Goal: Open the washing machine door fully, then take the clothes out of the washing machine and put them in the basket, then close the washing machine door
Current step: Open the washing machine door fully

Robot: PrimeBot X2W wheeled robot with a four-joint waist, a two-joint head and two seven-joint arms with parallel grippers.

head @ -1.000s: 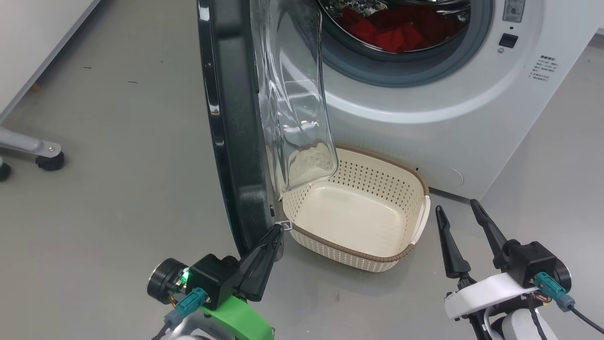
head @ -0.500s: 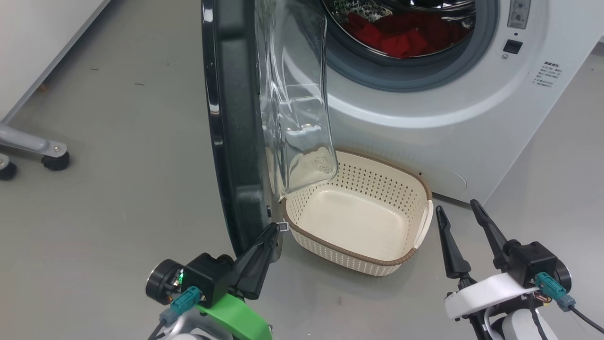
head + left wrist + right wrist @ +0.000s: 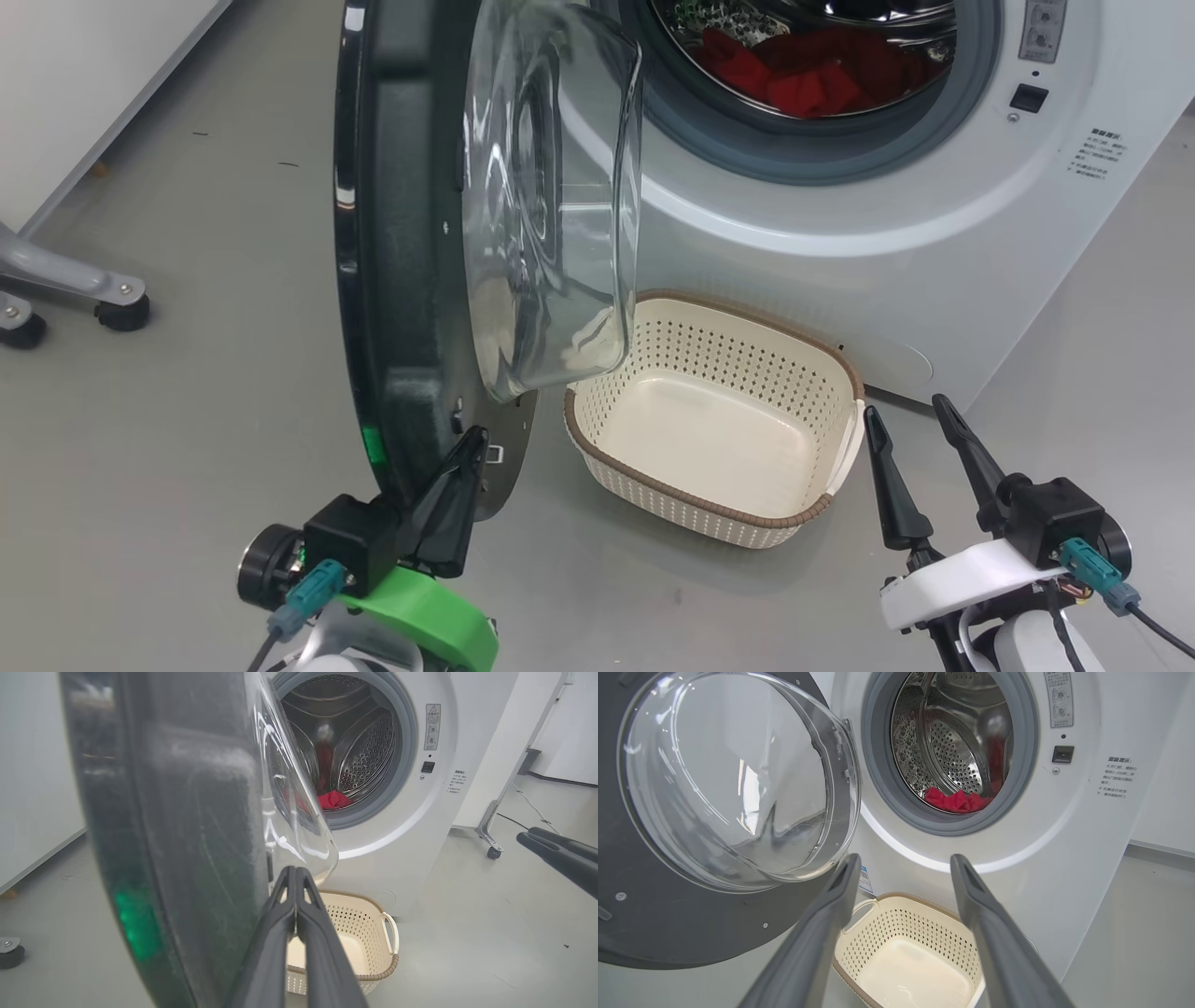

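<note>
So this looks like step one, getting the door fully open. From the head view, the washing machine door (image 3: 401, 243) is swung out from the washing machine (image 3: 840, 271) and stands nearly edge-on, glass bowl bulging to the right. The left gripper (image 3: 476, 439) has its fingers pressed together with nothing between them, tips right at the door's near lower edge on the inner side; can't tell for sure if they're actually touching it. The right gripper (image 3: 904, 411) sits near right with its fingers spread wide and empty, just beside the right handle of the basket (image 3: 709, 509), which is on the floor in front of the machine and has nothing in it. The clothes (image 3: 812, 79), a red bundle, are low in the front of the drum, well apart from both grippers. The left wrist view has the dark door rim looming on the left and the closed fingers pointing past its edge toward the basket. From the right wrist view, the spread fingers frame the basket, with the red garment low in the drum beyond and above. My guess for the next move: nudge the door further left until it stops, then send the open right gripper up into the drum for the garment.
</note>
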